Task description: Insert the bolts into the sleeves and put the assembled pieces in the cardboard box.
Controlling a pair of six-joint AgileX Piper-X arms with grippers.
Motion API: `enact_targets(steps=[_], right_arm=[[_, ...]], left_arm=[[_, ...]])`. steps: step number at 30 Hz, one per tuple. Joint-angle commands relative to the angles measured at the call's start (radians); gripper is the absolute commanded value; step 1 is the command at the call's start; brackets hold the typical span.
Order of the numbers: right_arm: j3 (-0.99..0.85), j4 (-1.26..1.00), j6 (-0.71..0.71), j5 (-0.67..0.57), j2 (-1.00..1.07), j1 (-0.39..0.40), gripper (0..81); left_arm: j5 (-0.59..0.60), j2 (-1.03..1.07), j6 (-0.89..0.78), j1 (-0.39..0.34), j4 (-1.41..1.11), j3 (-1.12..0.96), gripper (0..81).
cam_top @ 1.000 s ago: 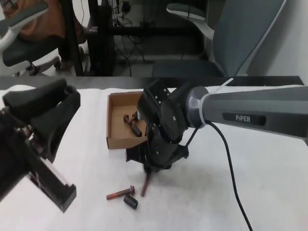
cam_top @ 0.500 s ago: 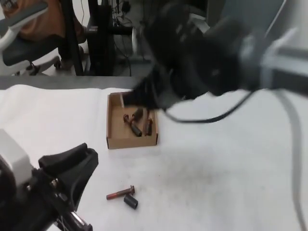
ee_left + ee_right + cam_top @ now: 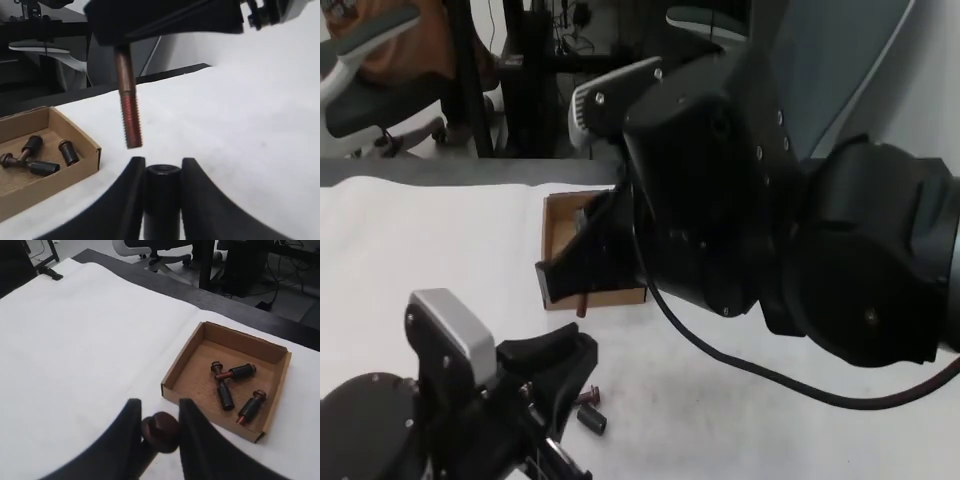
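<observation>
- White cloth (image 3: 75, 330) covers the bench, with office chairs behind it.
- Left gripper (image 3: 161, 167) pinches a sleeve (image 3: 161, 197) upright, mouth up.
- Right gripper (image 3: 158, 410) clamps a bolt (image 3: 128, 107) by its head. The thread hangs just above the sleeve, slightly to one side and not touching.
- A second ago the right gripper was down at the cloth; now it is raised with the bolt. Picking looks done, and insertion comes next once the tip lines up.
- Spare bolt (image 3: 588, 397) and spare sleeve (image 3: 592, 420) lie close together on the cloth.
- Box (image 3: 192, 377), farther back, holds three assembled pieces (image 3: 225, 396).
</observation>
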Motion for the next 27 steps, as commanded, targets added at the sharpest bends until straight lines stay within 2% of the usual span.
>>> enact_targets(steps=[1,12,27], right_arm=[[-0.002,-0.023,-0.027,-0.014,-0.019,0.004,0.4],[-0.002,0.009,-0.026,-0.043,-0.066,0.025,0.4],[0.053,0.015,-0.026,-0.041,-0.064,0.044,0.4]], left_arm=[[-0.014,0.025,0.019,-0.015,-0.056,-0.003,1.8],[-0.071,0.026,0.075,-0.009,-0.038,-0.003,1.8],[-0.066,0.026,0.066,-0.009,-0.097,-0.005,1.8]])
